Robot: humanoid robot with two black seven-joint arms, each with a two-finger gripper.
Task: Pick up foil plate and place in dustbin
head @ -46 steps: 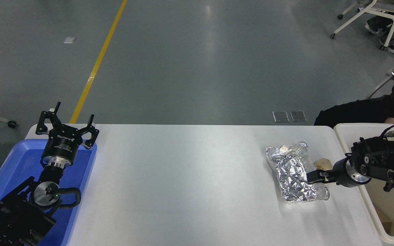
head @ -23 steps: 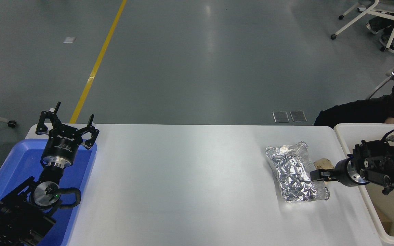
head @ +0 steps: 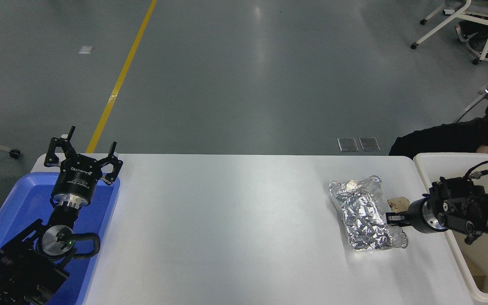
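Nothing has gone into the dustbin [head: 428,160] yet. The foil plate [head: 364,214] lies flat on the white tabletop [head: 227,220] near its right end, crinkled and shiny, with its near right corner closest to the bin's wall. So the pickup is not yet done, and the lift and the drop are all left to do.

The right pincer [head: 390,218] reaches in low from the right, across the bin's rim, with its tips at the plate's right edge, about halfway along it. From where I stand the black tips blend into the foil, so I cannot tell whether they are parted around the rim or pressed on it. The plate does not look raised off the surface.

A small tan paper ball [head: 398,203] sits just beside the plate's right edge, right behind the pincer's tips, close enough to get nudged.

The left pincer [head: 84,156] is parked at the lower left above a blue tray [head: 19,203], its fingers spread and holding nothing.
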